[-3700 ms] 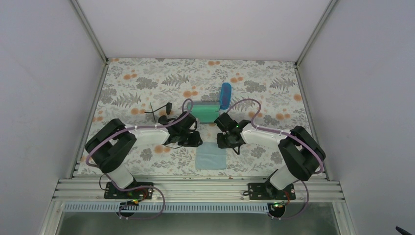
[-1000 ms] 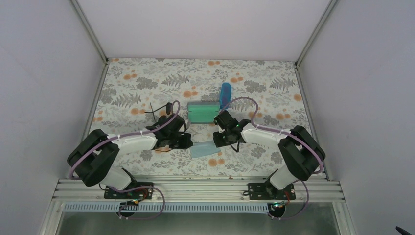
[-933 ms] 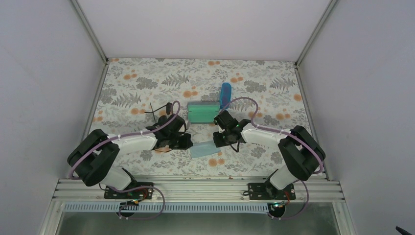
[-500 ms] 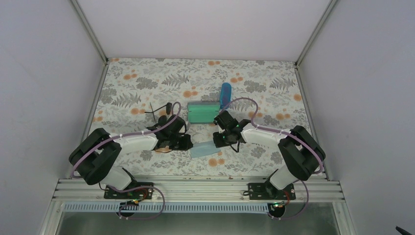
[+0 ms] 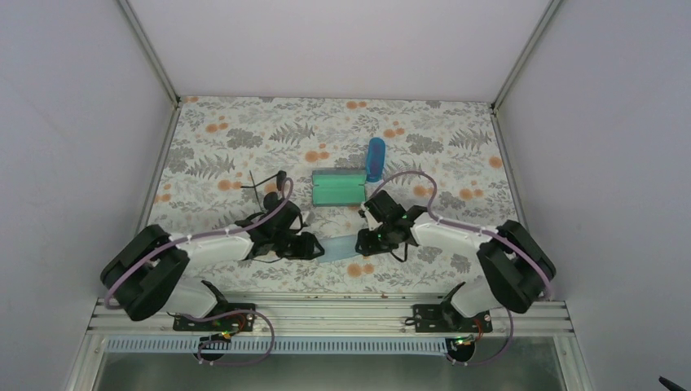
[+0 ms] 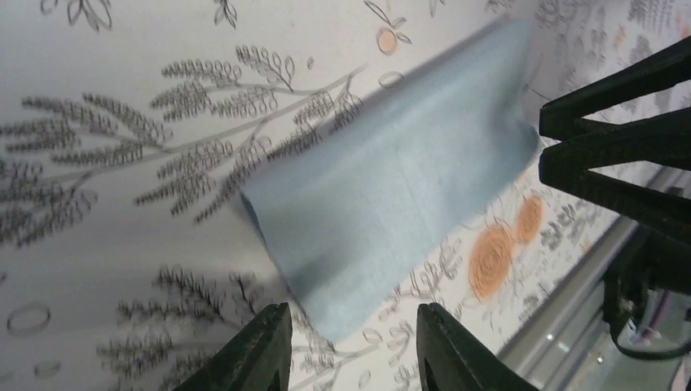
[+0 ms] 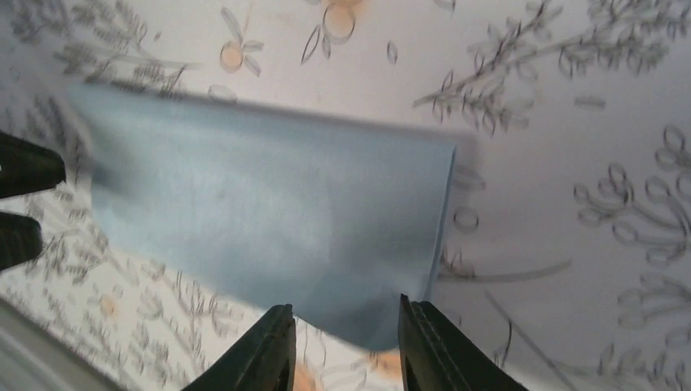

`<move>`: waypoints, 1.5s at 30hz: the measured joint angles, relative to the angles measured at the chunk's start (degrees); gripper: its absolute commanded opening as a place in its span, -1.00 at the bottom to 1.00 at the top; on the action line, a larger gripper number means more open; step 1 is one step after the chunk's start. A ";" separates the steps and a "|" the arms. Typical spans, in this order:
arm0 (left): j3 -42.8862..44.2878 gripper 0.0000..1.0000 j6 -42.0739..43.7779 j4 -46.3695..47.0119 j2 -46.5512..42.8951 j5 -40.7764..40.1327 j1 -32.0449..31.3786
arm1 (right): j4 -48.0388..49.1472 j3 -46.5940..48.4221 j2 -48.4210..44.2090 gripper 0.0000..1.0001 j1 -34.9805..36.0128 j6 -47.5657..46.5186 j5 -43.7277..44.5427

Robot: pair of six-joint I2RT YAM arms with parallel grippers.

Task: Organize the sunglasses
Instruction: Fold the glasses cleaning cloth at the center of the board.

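Observation:
A thin black-framed pair of sunglasses lies on the floral table, left of centre and beyond my left arm. A folded light blue cloth lies flat between my two grippers. My left gripper is open at the cloth's left end, and in its wrist view the cloth lies just ahead of the gripper. At the cloth's right end my right gripper is also open, with the cloth reaching down between its fingertips. Neither holds anything.
A green rectangular case sits just beyond the cloth, with an oblong blue case standing at its far right corner. The table's near metal rail runs just behind both grippers. White walls enclose the other three sides.
Both grippers were shut on the ends of the folded cloth and have now opened. The cloth lies released on the table, and both arms have shifted slightly toward the near edge.

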 measured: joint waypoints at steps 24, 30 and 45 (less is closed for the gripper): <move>4.87 -0.82 -5.16 7.15 5.84 -2.08 -0.20 | 3.08 10.93 11.08 -0.82 0.26 4.52 -2.86; 5.60 -0.83 -6.29 8.09 9.38 -1.99 -1.31 | 4.48 10.95 12.76 -0.79 0.57 6.12 -3.91; 6.27 -0.83 -7.54 6.86 10.93 -4.61 -1.40 | 6.73 10.23 13.05 -0.70 2.10 5.62 -6.34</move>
